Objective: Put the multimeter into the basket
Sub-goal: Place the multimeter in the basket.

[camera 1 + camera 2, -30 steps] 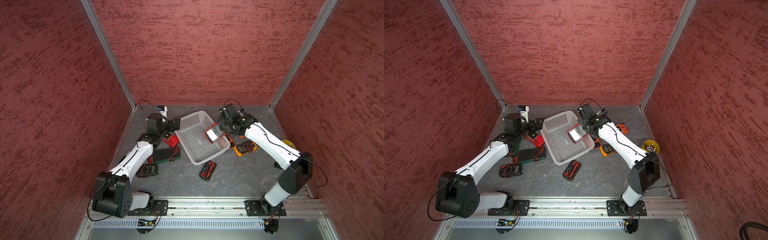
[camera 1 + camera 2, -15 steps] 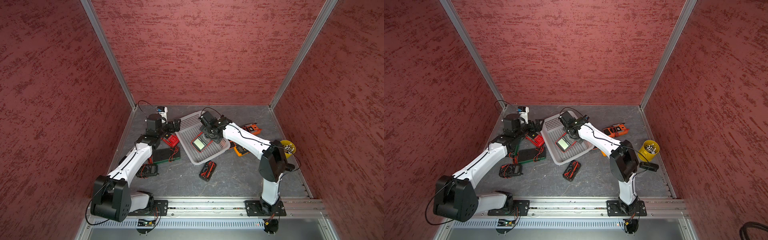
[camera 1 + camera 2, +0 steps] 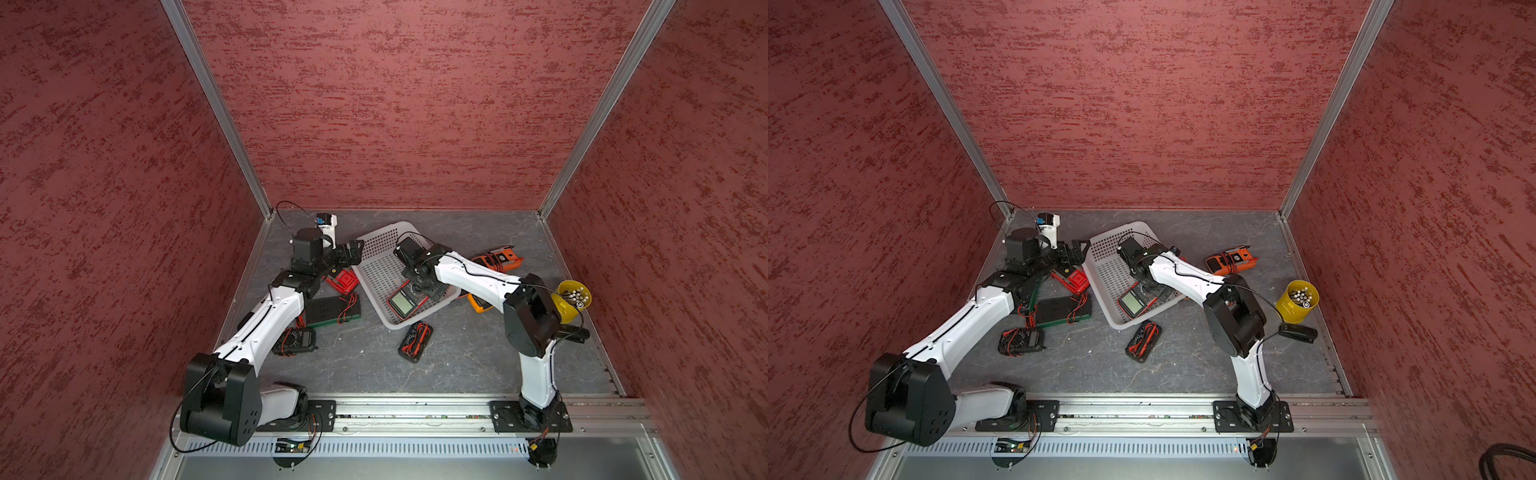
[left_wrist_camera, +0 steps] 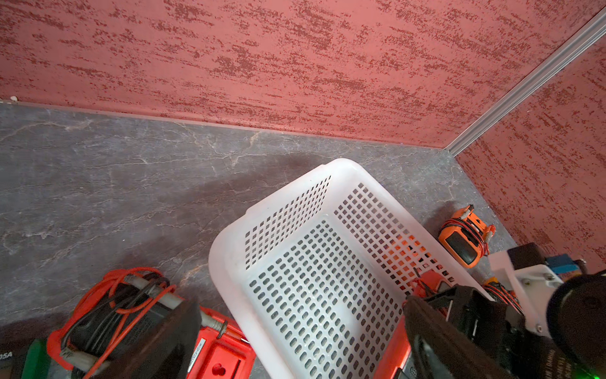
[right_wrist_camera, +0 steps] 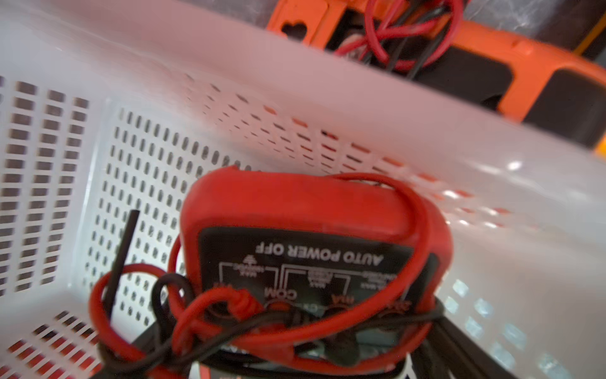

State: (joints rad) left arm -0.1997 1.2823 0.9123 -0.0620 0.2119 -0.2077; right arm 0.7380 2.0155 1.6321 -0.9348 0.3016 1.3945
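Right tool (image 3: pixel 420 289): reaches down into the basket, clamped on the far end of the red multimeter (image 3: pixel 404 300), jaws wide across its body.
Red multimeter: inside the basket (image 3: pixel 374 245), by its near right corner, screen up and toward the near side. Red and black leads are wound round it. I cannot tell whether it rests on the bottom.
Left tool (image 3: pixel 353 252): jaws spread apart, nothing between them. It sits just beside the basket's far left wall.
Basket: white and perforated, lying askew in the middle of the tabletop (image 3: pixel 457 365).
Left of basket: red meter (image 3: pixel 345 281) just beside the wall. A green-edged meter (image 3: pixel 334 309) lies nearer, and a black meter with leads (image 3: pixel 297 340) nearer again, beside the left arm.
Near side: small black meter (image 3: pixel 415 338) with red leads, close to the near rim but apart from it.
Right of basket: orange meter (image 3: pixel 498 259) on the far side, and a yellow-orange meter (image 3: pixel 480 305) partly hidden under the right arm.
Right edge: yellow cup (image 3: pixel 573 301), well apart from the basket.
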